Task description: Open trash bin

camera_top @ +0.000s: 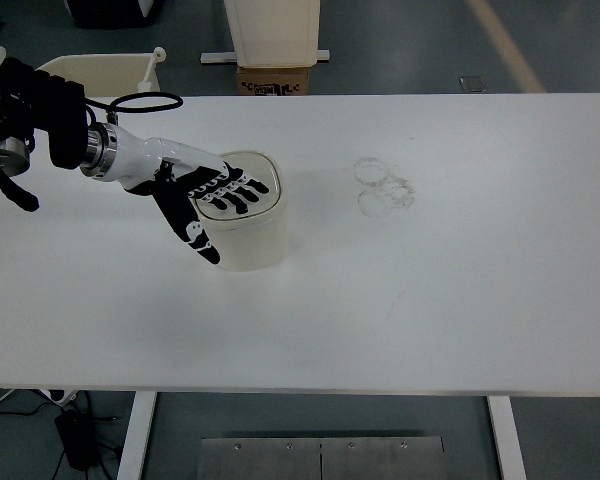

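A small cream trash bin (255, 240) with a lid stands on the white table (430, 300), left of the middle. My left hand (212, 195) reaches in from the left and lies over the bin. Its fingers (242, 192) are spread flat on the lid and the thumb (195, 235) hangs down the bin's left side. The lid looks closed. The hand holds nothing. My right arm is out of view.
Faint ring marks (383, 185) show on the table right of the bin. Beyond the far edge stand a cream tub (105, 72), a white container (275, 30) and a cardboard box (273, 80) on the floor.
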Controlling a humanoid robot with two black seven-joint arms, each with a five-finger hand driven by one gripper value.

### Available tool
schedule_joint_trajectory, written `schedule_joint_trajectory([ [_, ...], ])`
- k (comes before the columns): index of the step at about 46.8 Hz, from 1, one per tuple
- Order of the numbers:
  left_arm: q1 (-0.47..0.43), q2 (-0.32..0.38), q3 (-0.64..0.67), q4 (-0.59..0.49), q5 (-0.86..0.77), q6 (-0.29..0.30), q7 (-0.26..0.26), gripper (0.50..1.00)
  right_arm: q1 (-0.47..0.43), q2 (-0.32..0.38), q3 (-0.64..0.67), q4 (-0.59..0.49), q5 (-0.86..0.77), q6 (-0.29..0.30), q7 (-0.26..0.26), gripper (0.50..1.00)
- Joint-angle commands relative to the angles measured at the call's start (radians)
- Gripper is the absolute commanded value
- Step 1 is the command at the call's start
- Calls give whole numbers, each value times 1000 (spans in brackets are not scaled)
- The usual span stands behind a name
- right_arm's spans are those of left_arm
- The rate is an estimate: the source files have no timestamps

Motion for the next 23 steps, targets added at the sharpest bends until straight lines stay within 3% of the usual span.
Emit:
schedule_joint_trajectory([
  [1,0,-1,0,0,0,0,0,1000,0,0,-1,0,0,0,0,993],
  [23,11,-1,2,0,2,0,0,1000,0,0,1,0,0,0,0,993],
])
